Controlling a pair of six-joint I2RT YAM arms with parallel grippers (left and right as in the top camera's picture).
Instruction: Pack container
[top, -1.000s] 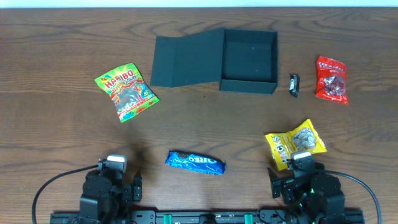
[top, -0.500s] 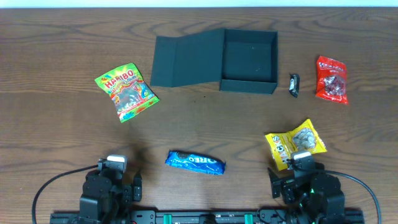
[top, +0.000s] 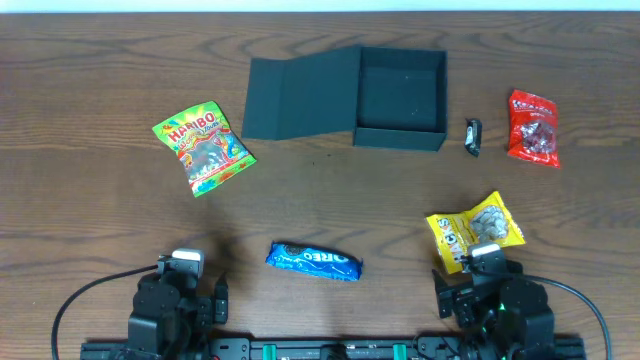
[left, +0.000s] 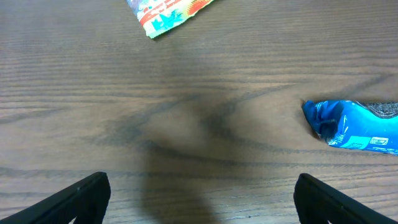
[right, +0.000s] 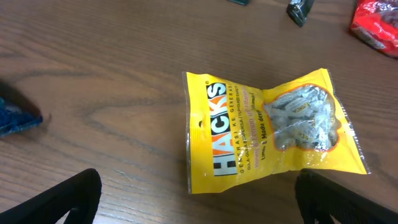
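five snack packets lie loose on the tabletop (top: 100, 220) around the container (top: 400, 95). it sits at 12 o'clock with its flap lid (top: 298, 98) folded flat toward 9 o'clock and its interior bare — nothing is packed yet. haribo packet (top: 203, 148) at 10 o'clock; red packet (top: 532, 127) and small dark packet (top: 473, 136) at 2 o'clock; oreo packet (top: 314, 261) at 6 o'clock; hacks packet (top: 475, 230) at 5 o'clock. left pincer (left: 202, 199) and right pincer (right: 199, 199) rest at the near edge, jaws spread wide, holding nothing. step in hand, as judged: the first pick. the hacks packet lies just ahead of the right pincer — the next move calls for a short reach, a close across the bag, then a carry toward 12 o'clock into the container.
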